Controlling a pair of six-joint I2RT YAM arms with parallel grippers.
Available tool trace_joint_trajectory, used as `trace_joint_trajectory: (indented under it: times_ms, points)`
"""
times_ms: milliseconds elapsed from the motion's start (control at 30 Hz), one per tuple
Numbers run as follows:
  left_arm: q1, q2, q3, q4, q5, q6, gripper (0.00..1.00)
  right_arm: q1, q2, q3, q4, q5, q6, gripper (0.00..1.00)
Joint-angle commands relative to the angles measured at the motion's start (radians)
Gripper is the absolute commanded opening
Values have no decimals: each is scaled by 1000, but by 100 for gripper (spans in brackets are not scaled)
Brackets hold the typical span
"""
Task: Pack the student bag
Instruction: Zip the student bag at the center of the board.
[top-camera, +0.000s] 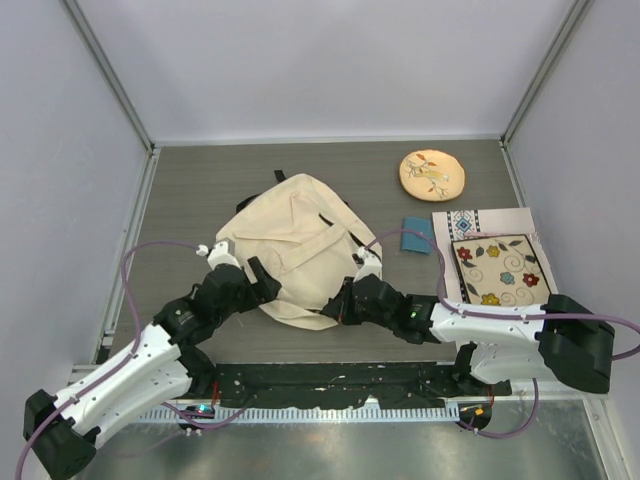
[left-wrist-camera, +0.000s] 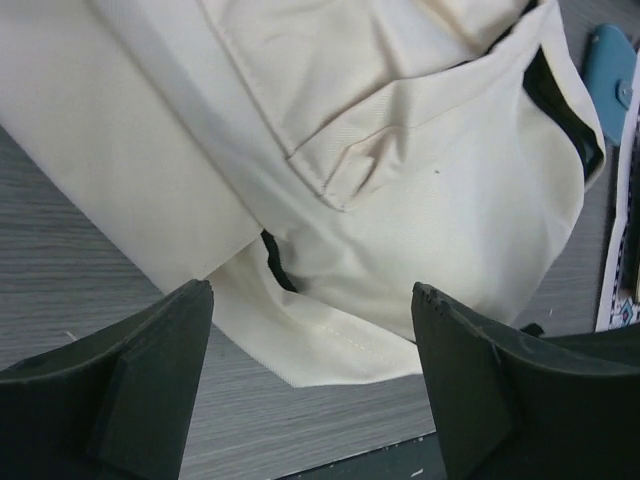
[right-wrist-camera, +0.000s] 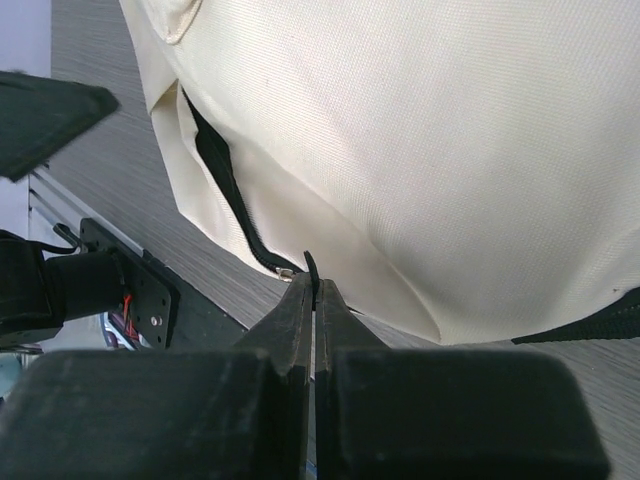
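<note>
Table rims student bag: left claw gapes, right claw pinches zipper.

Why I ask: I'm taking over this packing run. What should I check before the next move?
1. Left fingers open with nothing between them: ok.
2. Right fingers shut on the zipper pull: ok, the pull looks pinched.
3. Student bag lying flat on the table: ok.
4. Bag mouth open wide enough for loading: cannot tell.
5. Loose items inside the bag: not ok. The blue item, floral mat and round disc lie outside it.
</note>
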Motion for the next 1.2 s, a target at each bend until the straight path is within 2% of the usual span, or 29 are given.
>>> trace_joint_trajectory:
  times_ms: [0,67,100,167,233,267,333,367,500,600,767,933,1167]
  points:
    - [11,-19,123,-89,63,209,85,3,29,31,43,27,-2,1]
    - [9,-13,146,-106,116,287,87,3,33,35,46,24,-8,1]
    - [9,1,161,-106,173,301,87,3,38,40,45,27,-8,1]
    - [5,28,178,-107,193,293,88,3,40,41,45,30,-11,1]
    - [2,83,189,-124,182,202,90,3,41,44,45,33,-12,1]
    - [2,97,187,-121,196,95,90,3,41,44,43,36,-12,1]
    - [-7,111,149,-48,272,-19,90,1,38,46,40,41,-8,1]
    - [-20,101,125,-11,300,-121,89,3,40,46,40,50,0,1]
    - [-66,21,2,136,253,-324,90,3,43,57,45,71,21,1]
    - [-69,8,-30,173,251,-398,90,3,50,61,46,73,25,1]
    - [-70,74,-40,189,251,-408,90,3,52,61,45,62,18,1]
    - [-70,166,-75,317,259,-438,89,5,24,44,43,62,18,1]
    - [-80,272,-61,328,259,-399,88,3,-3,32,62,55,8,1]
